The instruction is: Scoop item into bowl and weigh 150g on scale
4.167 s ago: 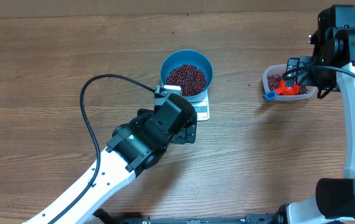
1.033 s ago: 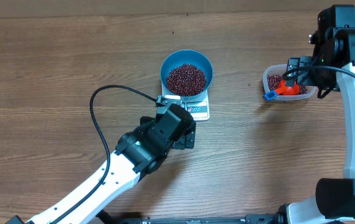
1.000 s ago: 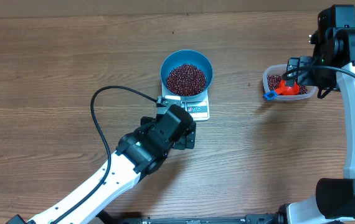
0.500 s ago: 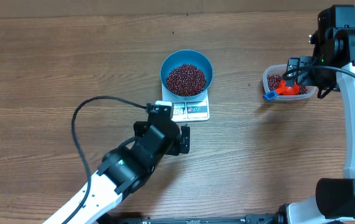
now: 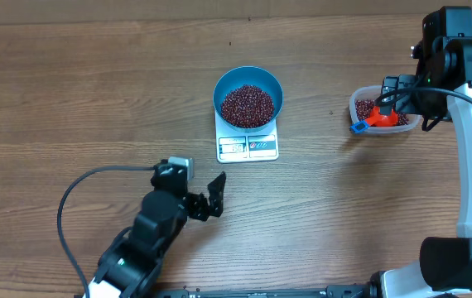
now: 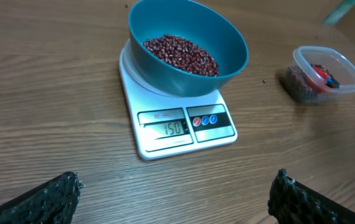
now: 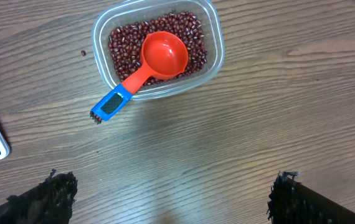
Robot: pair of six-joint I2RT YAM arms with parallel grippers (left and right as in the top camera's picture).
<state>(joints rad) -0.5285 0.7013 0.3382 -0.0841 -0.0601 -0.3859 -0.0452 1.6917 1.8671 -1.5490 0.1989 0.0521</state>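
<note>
The light-blue bowl [image 5: 248,85] stands on the white scale [image 5: 248,148] and holds a heap of dark red beans [image 5: 248,106]. In the left wrist view the bowl [image 6: 227,43] with its beans [image 6: 180,53] sits on the scale [image 6: 184,127], whose display reads 150. My left gripper [image 5: 207,199] is open and empty over bare wood, well in front of the scale; its gap [image 6: 174,190] holds nothing. My right gripper [image 5: 414,99] is open beside the clear tub [image 5: 385,109], with nothing in its gap [image 7: 174,186].
The clear tub [image 7: 212,34] holds more beans and a red scoop [image 7: 164,55] with a blue-tipped handle [image 7: 109,104] that juts over its rim. A single loose bean [image 7: 83,53] lies on the wood. The left arm's black cable [image 5: 79,186] loops over the table.
My left arm has drawn back from the scale toward the front left, uncovering its display. The right arm, tub and scoop have not moved.
</note>
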